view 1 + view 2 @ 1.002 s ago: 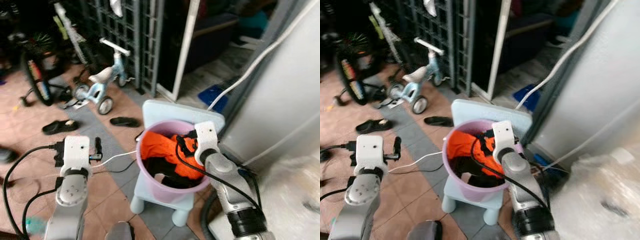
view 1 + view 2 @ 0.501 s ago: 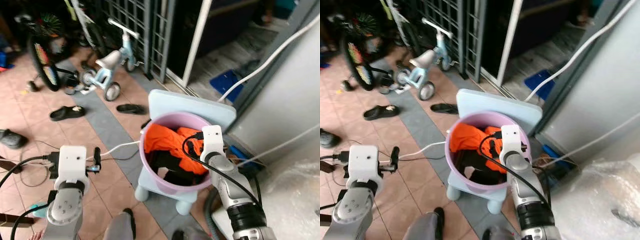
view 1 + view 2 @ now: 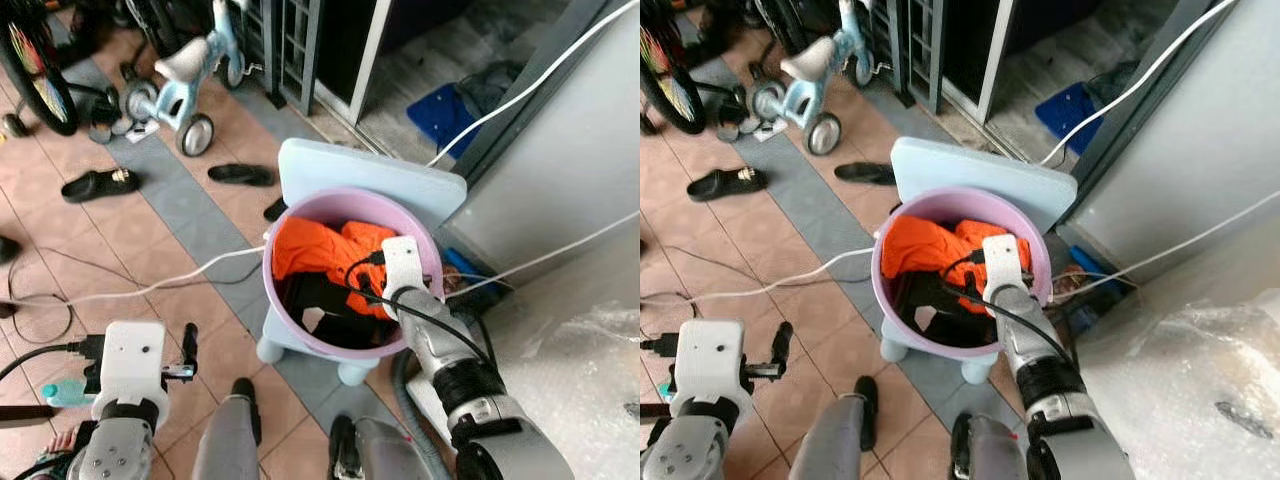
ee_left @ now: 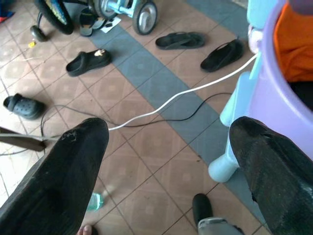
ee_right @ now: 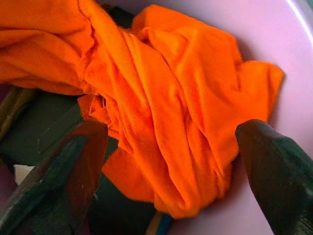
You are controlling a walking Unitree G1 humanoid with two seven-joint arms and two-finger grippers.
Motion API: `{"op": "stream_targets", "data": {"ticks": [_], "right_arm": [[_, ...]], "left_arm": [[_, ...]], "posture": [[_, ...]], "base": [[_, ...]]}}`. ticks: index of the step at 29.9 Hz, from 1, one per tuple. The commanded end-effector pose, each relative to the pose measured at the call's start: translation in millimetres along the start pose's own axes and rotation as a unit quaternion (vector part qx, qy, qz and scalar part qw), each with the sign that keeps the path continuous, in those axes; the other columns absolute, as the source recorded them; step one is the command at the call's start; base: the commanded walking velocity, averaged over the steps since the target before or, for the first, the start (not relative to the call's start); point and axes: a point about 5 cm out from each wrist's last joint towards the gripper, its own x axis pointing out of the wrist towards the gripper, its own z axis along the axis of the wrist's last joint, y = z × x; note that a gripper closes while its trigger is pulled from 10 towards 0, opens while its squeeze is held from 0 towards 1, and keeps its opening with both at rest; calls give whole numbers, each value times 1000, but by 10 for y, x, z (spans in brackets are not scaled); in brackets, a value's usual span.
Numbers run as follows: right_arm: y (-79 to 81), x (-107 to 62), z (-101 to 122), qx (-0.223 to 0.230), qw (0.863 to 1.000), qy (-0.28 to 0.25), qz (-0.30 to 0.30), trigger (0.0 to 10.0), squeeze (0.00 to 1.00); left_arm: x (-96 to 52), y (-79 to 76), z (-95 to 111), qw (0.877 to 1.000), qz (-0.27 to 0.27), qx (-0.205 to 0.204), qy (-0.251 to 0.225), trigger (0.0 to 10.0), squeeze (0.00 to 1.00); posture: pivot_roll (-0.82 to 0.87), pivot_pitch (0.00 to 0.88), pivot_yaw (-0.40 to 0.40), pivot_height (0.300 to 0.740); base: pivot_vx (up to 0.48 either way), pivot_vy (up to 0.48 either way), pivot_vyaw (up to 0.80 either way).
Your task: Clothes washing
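Observation:
A purple bucket (image 3: 268,285) stands on a light blue stool (image 3: 370,180). Inside it an orange garment (image 3: 310,250) lies on top of dark clothes (image 3: 325,310). My right gripper (image 5: 171,132) reaches into the bucket from its right rim and is open. Its two black fingers (image 5: 73,171) stand on either side of the orange garment's (image 5: 161,98) folds, not closed on it. My left gripper (image 4: 168,129) is open and holds nothing, high over the tiled floor left of the bucket (image 4: 288,98).
A white cable (image 3: 150,290) runs across the floor to the stool. Black sandals (image 3: 95,183) and a small tricycle (image 3: 185,85) lie farther left. A pale appliance wall (image 3: 560,170) and plastic sheeting (image 3: 590,380) close off the right. My grey legs (image 3: 230,440) show below.
The camera has tilted down and come nearer over the bucket. My right gripper stays in the bucket by the orange garment. My left arm now shows lower in the picture.

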Motion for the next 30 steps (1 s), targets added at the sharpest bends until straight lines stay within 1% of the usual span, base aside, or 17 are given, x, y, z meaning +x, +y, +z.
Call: {"op": "stream_targets", "data": {"ticks": [1,2,3,6,7,8,9,10,11,13,17,21,25,30], "right_arm": [[3,15,-71,-12,1000,9,-6,10000,0],[12,26,-64,-24,1000,8,-10,10000,0],[12,26,-64,-24,1000,8,-10,10000,0],[49,54,-95,-34,999,13,-22,10000,0],[73,61,-147,-29,999,19,-27,7412,0],[95,60,-189,-30,999,27,-33,3412,0],[108,58,-217,-31,998,32,-38,3412,0],[153,55,-261,-31,998,35,-39,196,0],[185,53,-279,-26,998,37,-35,0,0],[279,50,-309,-16,999,43,-23,0,0],[375,50,-300,-22,999,41,-10,0,0],[360,63,-275,-11,999,41,-14,0,0],[313,82,-228,4,999,35,-26,0,0],[273,97,-181,11,999,26,-35,0,0]], "left_arm": [[-84,-2,0,1000,6,2,7,10000,0],[-118,-1,12,1000,8,1,6,10000,0],[-118,-1,12,1000,8,1,6,10000,0],[-221,14,61,1000,23,-8,-1,10000,0],[-269,17,53,1000,28,-11,8,10000,0],[-283,26,46,999,32,-16,12,10000,0],[-297,31,44,999,34,-18,15,10000,0],[-333,40,49,999,39,-21,20,10000,0],[-349,42,52,999,39,-20,20,10000,0],[-373,45,52,999,39,-16,23,10000,0],[-400,46,36,998,44,-16,29,10000,0],[-418,28,39,998,45,-17,31,10000,0],[-430,22,30,998,49,-17,35,10000,0],[-435,27,28,998,54,-15,37,10000,0]], "posture": [[187,379,-134,740],[191,391,-141,740],[191,391,-141,740],[192,417,-161,740],[200,425,-165,740],[209,430,-171,740],[211,431,-172,740],[223,436,-177,740],[227,438,-178,740],[232,440,-181,740],[227,446,-189,740],[222,449,-200,740],[221,446,-205,740],[222,444,-207,740]], "base": [[0,0,0],[0,0,0],[0,0,0],[0,0,0],[0,0,0],[0,0,0],[0,0,0],[0,0,0],[0,0,0],[0,0,0],[0,0,0],[0,0,0],[0,0,0],[0,0,0]]}}
